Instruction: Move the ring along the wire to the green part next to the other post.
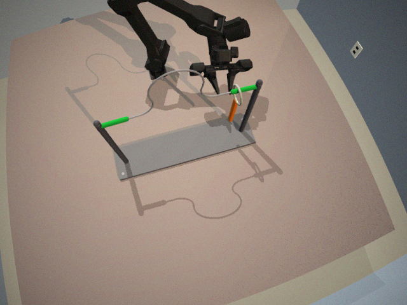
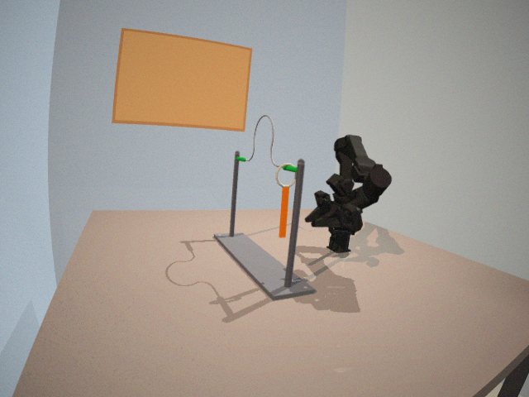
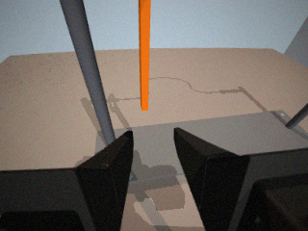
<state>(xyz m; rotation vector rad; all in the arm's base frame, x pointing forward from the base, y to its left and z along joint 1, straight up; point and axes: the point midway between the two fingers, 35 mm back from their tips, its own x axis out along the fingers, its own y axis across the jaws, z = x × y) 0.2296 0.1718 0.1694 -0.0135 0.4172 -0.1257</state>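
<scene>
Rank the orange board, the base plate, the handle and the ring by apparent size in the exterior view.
1. Orange board, largest by far, though it hangs on the far wall.
2. Base plate.
3. Handle.
4. Ring, smallest.

Handle and ring hang together, so nearness does not sway that pair.
</scene>
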